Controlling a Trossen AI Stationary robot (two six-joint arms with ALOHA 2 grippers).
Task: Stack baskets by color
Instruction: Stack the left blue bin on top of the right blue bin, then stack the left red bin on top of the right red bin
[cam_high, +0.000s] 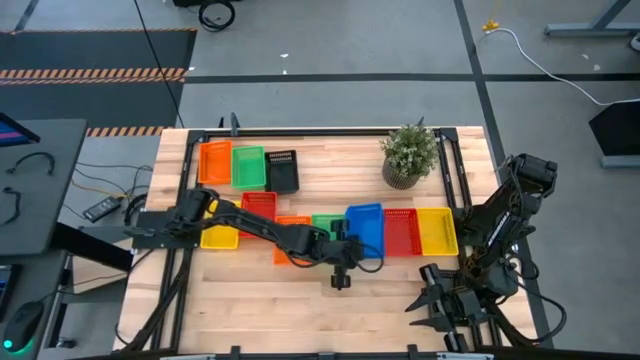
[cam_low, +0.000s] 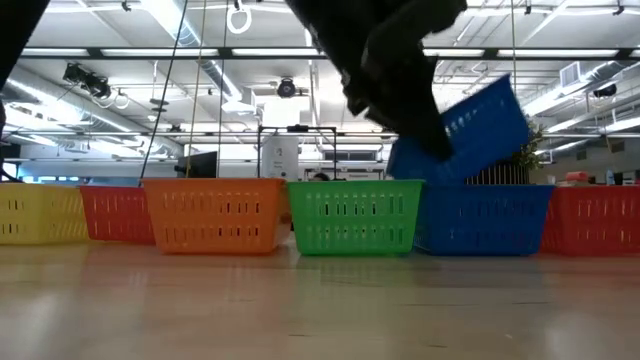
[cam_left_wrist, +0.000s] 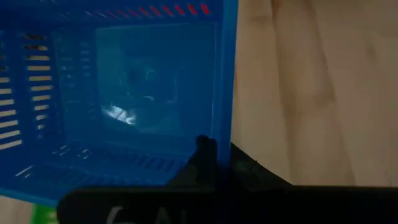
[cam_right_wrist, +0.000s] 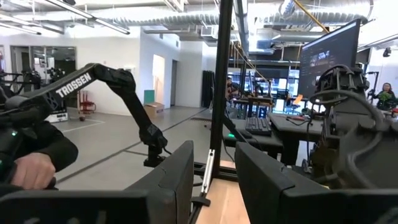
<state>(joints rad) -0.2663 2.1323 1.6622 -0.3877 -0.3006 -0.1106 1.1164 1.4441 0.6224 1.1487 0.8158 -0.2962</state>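
Observation:
A row of baskets runs across the table's middle: yellow, orange, green, blue, red, yellow. Farther back stand red, orange, green and black ones. In the low view a blue basket hangs tilted over a second blue basket that stands on the table. My left gripper is shut on the tilted one. My right gripper waits open at the table's near right corner, nothing between its fingers. My left gripper holds the tilted blue basket by a side wall close to a corner, one finger inside and the other outside. It comes slanting down from the table's left. The basket hangs tilted, low end at the lower blue basket's rim; whether they touch I cannot tell.
A potted plant stands at the far right of the table. A black frame runs round the table's edges. Bare wood lies between the basket row and the near edge.

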